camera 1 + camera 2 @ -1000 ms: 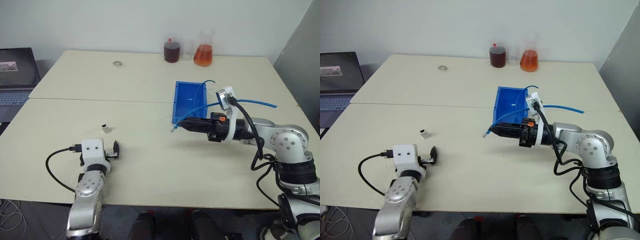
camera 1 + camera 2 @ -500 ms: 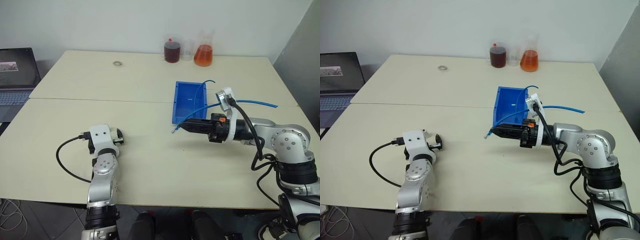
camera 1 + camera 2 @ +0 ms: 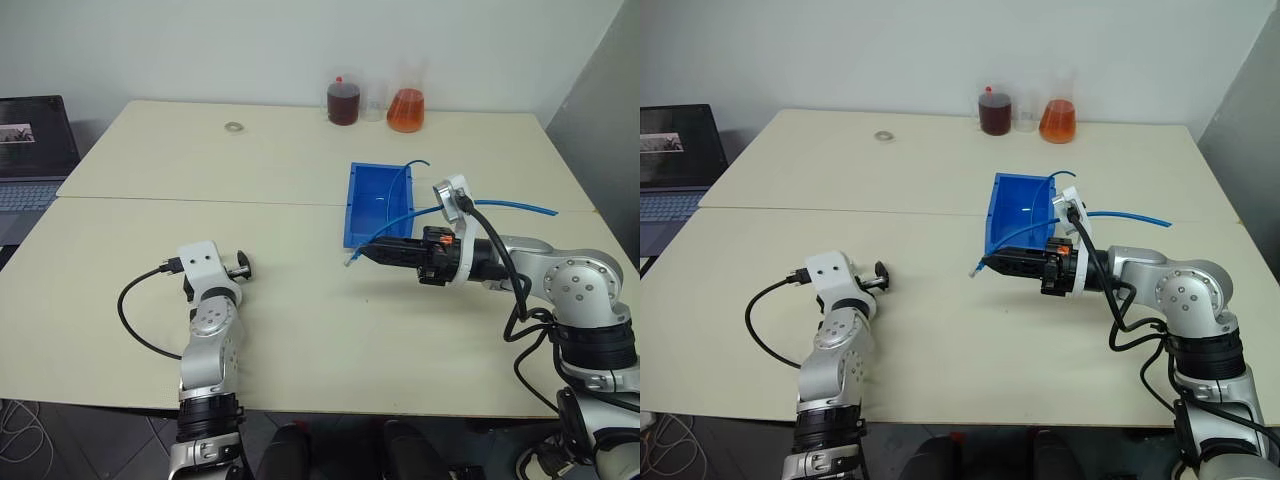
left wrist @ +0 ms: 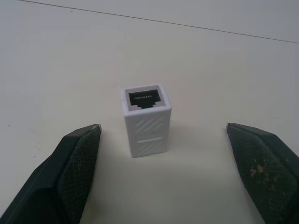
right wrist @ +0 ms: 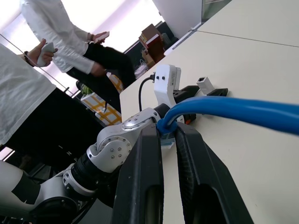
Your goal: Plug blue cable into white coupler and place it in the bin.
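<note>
white coupler [image 4: 145, 119] upright between wide-open left jaws; right jaws pinch blue cable [image 5: 224, 108]; flasks [image 3: 406, 110] behind bin [image 3: 378, 205].

Even, bright indoor light with soft shadows; right wrist background glares white

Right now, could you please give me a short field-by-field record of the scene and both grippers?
left gripper: jaws open, either side of the white coupler, not touching
white coupler: upright on the table, socket up
right gripper: jaws shut on the blue cable near its plug, above the table
bin: beyond the right gripper; another blue cord runs over it
far table edge: flasks, small ring
</note>
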{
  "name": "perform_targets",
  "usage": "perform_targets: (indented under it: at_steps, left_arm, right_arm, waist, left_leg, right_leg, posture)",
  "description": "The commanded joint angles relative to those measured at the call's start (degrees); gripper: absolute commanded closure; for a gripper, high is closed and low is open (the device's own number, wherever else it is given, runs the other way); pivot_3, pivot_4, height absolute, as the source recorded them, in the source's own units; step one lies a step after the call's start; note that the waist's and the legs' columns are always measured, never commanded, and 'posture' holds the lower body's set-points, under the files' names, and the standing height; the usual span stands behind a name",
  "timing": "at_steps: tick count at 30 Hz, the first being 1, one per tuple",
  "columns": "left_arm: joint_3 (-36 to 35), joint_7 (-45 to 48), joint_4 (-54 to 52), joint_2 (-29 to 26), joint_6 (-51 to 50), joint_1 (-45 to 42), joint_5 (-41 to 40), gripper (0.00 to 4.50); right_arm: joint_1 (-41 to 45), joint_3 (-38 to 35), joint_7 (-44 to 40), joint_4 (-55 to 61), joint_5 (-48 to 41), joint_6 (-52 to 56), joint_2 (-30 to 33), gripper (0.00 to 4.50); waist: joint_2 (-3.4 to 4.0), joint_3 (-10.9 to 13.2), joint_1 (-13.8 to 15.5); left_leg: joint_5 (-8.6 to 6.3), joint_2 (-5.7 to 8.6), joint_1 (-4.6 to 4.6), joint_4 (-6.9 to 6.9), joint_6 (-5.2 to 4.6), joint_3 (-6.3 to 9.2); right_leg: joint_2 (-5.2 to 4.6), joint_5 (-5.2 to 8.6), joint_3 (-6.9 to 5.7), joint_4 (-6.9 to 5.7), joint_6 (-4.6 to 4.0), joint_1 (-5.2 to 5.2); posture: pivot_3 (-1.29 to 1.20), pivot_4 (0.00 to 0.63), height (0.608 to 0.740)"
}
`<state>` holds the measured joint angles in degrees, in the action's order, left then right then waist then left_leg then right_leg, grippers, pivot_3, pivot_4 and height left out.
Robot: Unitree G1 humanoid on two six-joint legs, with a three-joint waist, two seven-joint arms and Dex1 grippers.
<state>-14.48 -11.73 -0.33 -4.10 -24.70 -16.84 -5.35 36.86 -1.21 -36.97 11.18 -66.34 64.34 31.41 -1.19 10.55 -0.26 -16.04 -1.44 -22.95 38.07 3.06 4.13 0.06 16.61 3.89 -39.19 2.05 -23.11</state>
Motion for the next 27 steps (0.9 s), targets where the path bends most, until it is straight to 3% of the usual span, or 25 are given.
perform_targets:
  at_steps: [1, 10, 21, 27]
  left_arm:
    - [-1.28, -1.37, -2.26, 0.39, -2.22, -0.70, -0.59, 0.01]
    - [-1.31, -3.72, -6.16, 2.70, -5.91, 0.19, -0.42, 0.01]
    - [-3.33, -2.77, -5.09, 0.27, -6.31, 0.15, -1.10, 0.01]
    - [-3.86, -2.28, -4.03, -0.18, -6.24, -0.61, -1.55, 1.12]
  right_arm:
    - [-0.12, -2.18, 0.16, 2.39, -0.18, -0.28, 0.29, 4.36]
    - [-0.32, -2.03, 0.30, 2.31, -0.01, -0.52, -0.22, 4.36]
    - [-0.41, -2.10, 0.25, 1.84, 0.49, -0.68, -0.71, 4.36]
    - [-0.63, -2.36, 0.31, 1.97, 0.46, -0.67, -0.84, 4.36]
  waist:
    - [0.00, 0.00, -0.01]
    - [0.00, 0.00, -0.05]
    - [0.00, 0.00, -0.13]
    - [0.00, 0.00, -0.11]
  left_leg:
    - [0.00, 0.00, 0.00, 0.00, 0.00, 0.00]
    - [0.01, 0.01, 0.01, 0.02, 0.01, 0.00]
    - [0.01, -0.01, 0.03, 0.02, 0.02, -0.02]
    - [0.02, 0.00, 0.03, 0.03, 0.03, -0.01]
  right_leg:
    - [0.00, 0.00, 0.00, 0.00, 0.00, 0.00]
    - [0.00, 0.00, 0.01, -0.04, 0.00, 0.00]
    - [0.02, 0.00, 0.02, -0.07, 0.00, 0.00]
    - [0.02, 0.00, 0.02, -0.11, 0.00, -0.01]
  posture:
    - [0.00, 0.150, 0.740]
    - [0.00, 0.150, 0.740]
    - [0.00, 0.150, 0.740]
    - [0.00, 0.150, 0.740]
